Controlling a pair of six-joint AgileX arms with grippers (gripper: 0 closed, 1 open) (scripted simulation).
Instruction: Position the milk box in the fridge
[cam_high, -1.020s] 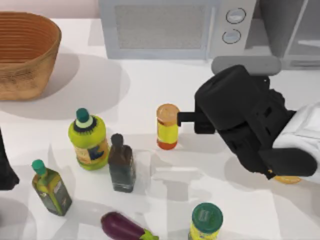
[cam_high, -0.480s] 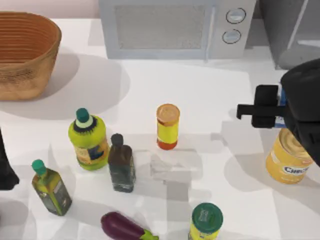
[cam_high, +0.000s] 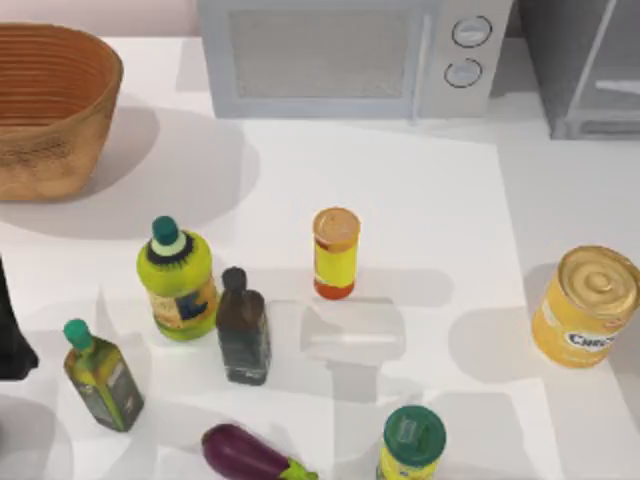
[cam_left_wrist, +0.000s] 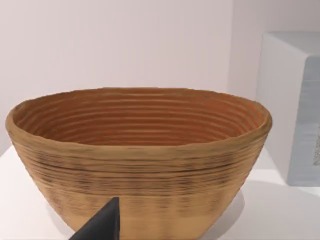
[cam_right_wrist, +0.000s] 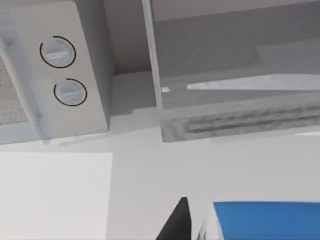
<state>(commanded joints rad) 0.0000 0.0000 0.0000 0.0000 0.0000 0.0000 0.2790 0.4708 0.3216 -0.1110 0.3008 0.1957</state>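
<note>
A rendered kitchen counter is seen here: a white table (cam_high: 430, 190) is backed by a light grey microwave (cam_high: 350, 55) with two round knobs and a dark grey fridge (cam_high: 585, 65). Groceries are spread out: oil bottles (cam_high: 100, 375), a yellow tin can (cam_high: 585, 305), an eggplant (cam_high: 245, 455), a woven basket (cam_high: 50, 105).

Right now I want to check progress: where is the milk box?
The milk box shows its blue top in the right wrist view, beside a dark finger of the right arm, facing the fridge next to the microwave.
</note>
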